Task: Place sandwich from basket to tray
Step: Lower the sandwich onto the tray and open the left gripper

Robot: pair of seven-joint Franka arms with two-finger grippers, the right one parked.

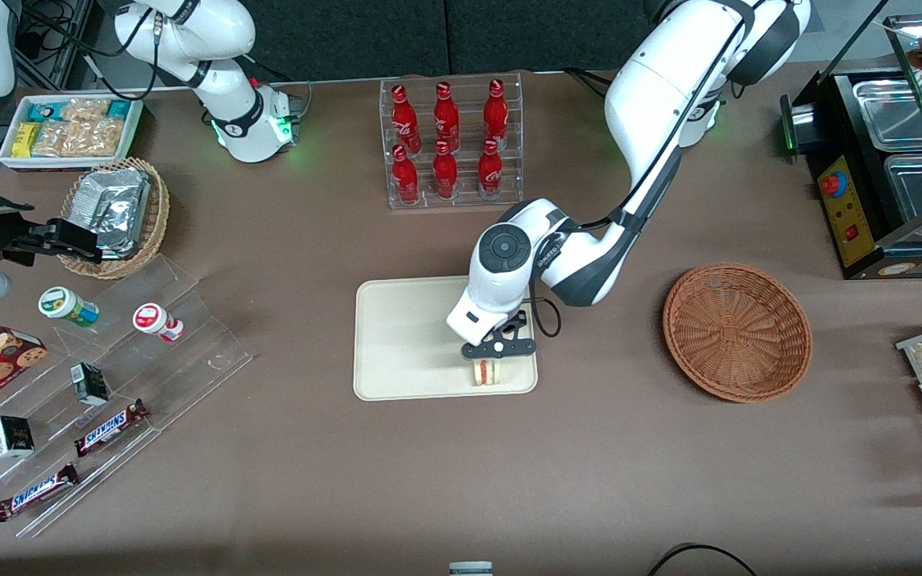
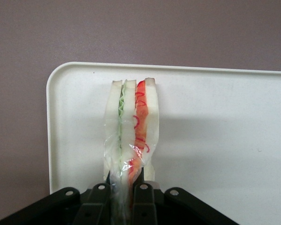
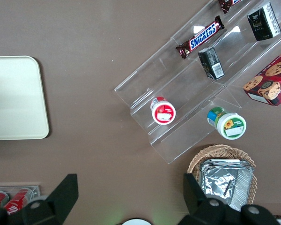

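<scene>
The sandwich [image 1: 489, 372] [image 2: 131, 126], a clear-wrapped wedge of white bread with red and green filling, hangs from my left gripper above the tray [image 1: 405, 336] [image 2: 215, 131]. It is over the tray's corner nearest the front camera, toward the working arm's end. My left gripper [image 1: 494, 358] [image 2: 122, 190] is directly above it, shut on the sandwich's wrapped top. The cream tray also shows in the right wrist view [image 3: 14, 98]. The reddish-brown wicker basket [image 1: 737, 332] sits empty on the table, beside the tray toward the working arm's end.
A clear rack of red bottles [image 1: 449, 144] stands farther from the front camera than the tray. A tan basket with foil packets [image 1: 117, 212], acrylic snack shelves [image 1: 109, 376] and a white snack box [image 1: 69, 128] lie toward the parked arm's end. A black food warmer [image 1: 885, 160] stands past the basket.
</scene>
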